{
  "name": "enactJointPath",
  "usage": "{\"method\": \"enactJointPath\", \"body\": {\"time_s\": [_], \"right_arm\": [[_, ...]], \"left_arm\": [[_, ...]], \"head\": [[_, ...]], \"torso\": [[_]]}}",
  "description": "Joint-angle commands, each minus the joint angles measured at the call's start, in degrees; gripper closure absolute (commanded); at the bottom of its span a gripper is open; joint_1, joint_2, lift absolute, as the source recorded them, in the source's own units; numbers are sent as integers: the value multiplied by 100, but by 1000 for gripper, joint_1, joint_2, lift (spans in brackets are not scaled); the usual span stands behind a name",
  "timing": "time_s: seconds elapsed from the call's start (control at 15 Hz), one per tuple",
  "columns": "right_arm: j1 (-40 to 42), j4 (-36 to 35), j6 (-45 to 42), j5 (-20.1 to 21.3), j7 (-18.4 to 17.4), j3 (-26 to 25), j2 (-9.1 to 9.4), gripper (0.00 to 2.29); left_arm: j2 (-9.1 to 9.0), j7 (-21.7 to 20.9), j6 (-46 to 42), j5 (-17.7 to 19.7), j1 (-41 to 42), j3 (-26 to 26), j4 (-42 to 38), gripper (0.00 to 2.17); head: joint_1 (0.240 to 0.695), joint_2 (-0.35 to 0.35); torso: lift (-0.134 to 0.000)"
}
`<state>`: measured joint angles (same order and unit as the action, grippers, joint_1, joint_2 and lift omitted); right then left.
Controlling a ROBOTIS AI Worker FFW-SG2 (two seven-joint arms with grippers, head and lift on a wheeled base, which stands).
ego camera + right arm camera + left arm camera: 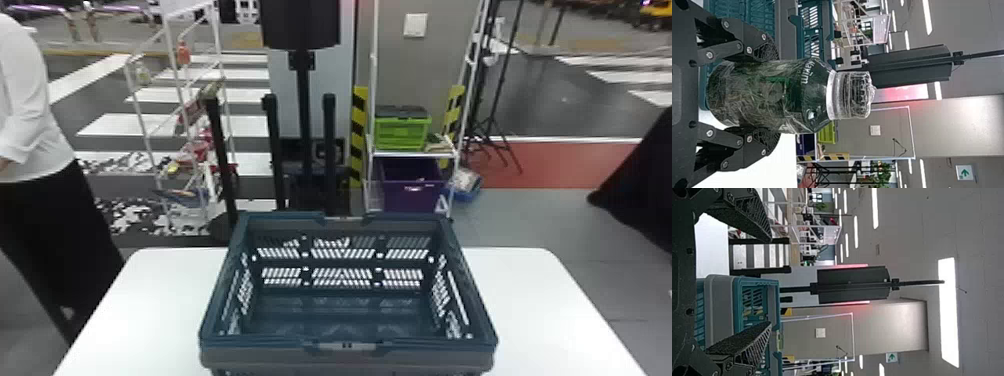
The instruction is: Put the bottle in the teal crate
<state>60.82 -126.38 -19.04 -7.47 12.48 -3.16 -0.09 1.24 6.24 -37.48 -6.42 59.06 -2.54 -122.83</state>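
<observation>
The teal crate (345,345) stands on the white table, its inside bare in the head view. In the right wrist view a dark green bottle (770,94) with a clear cap, wrapped in clear film, is held between the fingers of my right gripper (770,96); part of the crate (803,39) lies behind it. The left wrist view has my left gripper (770,282) with its fingers wide apart and nothing between them, the crate (721,305) beyond.
The white table (540,300) extends on both sides of the crate. Behind it stand a white wire rack (175,60), a black post stand (303,100) and a shelf with a green box (401,132) and a purple bin (412,187).
</observation>
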Motion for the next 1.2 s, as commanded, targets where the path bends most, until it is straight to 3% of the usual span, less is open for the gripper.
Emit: {"method": "enactJointPath", "body": {"time_s": [0.0,0.53,0.87,1.13], "right_arm": [[0,0,2,-9,0,9,14,2027],[-9,-62,2,-18,0,-9,14,2027],[-299,-317,335,-229,44,-325,14,2027],[-967,-809,1865,-501,317,-730,14,2027]], "left_arm": [[8,0,0,0,0,-1,4,140],[8,0,0,9,-18,-1,22,144],[78,0,-88,44,9,8,39,144],[157,0,-141,167,26,52,75,140]], "head": [[499,0],[499,0],[499,0],[499,0]], "torso": [[0],[0],[0],[0]]}}
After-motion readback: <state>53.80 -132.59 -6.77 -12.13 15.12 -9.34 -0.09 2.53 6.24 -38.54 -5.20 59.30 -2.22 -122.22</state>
